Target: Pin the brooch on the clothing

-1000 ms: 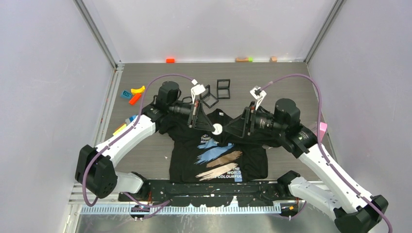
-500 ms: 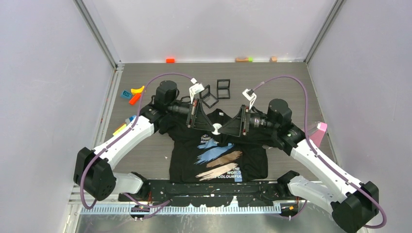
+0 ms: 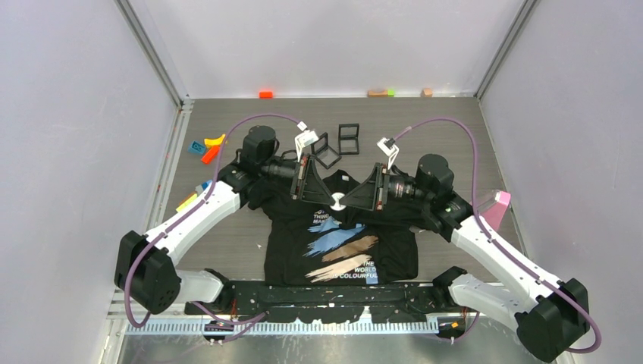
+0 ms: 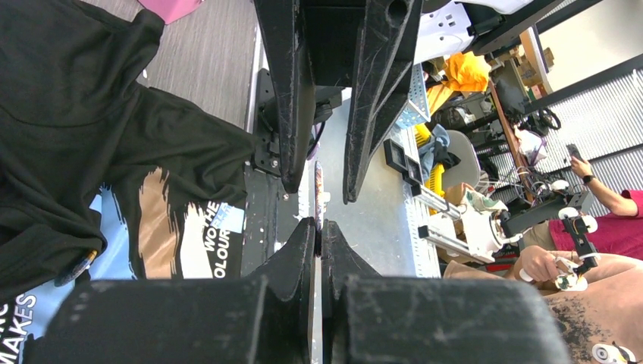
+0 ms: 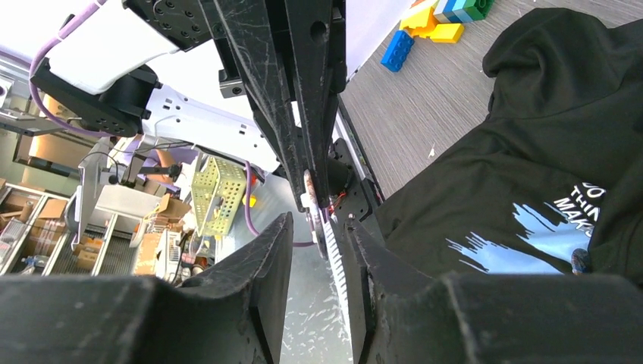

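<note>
The black T-shirt with white text and blue, tan and cream streaks lies flat at the near middle of the table; it also shows in the left wrist view and the right wrist view. A small round white brooch hangs above its chest. My left gripper is shut on the brooch, which is edge-on in its own view. My right gripper faces it, open, with its fingers either side of the brooch.
Two open black boxes stand behind the shirt's collar. Coloured bricks lie at the left, and a pink thing at the right. Small blocks line the back wall.
My right arm has moved left toward the left gripper, so its open fingers now flank the brooch. The left gripper has stayed put, still holding the brooch.
</note>
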